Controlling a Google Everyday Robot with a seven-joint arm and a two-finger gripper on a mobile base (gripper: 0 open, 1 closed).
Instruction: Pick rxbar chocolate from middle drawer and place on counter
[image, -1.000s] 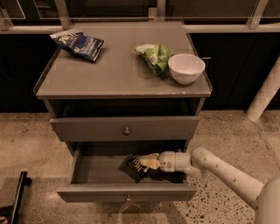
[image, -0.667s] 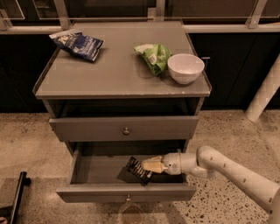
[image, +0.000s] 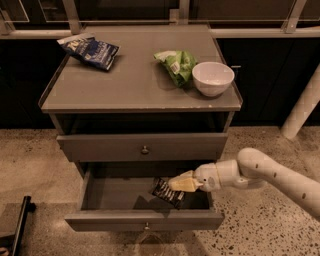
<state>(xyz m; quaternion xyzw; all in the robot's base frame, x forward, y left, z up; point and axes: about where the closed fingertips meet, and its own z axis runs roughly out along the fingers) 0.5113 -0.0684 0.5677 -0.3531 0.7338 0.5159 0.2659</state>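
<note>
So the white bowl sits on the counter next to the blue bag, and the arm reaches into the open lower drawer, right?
Not quite: the camera view shows the bowl next to the green bag; the blue bag lies across the counter. The rest holds: the gripper is in the open lower drawer, at the rxbar.

At five o'clock, the cream gripper is closed on a flat black white-printed snack-bar wrapper. The flat counter top is grey.

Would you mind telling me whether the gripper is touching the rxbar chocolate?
Touching: the camera view shows the gripper, inside the middle drawer, closed on the rxbar chocolate at its upper edge, no gap between.
</note>
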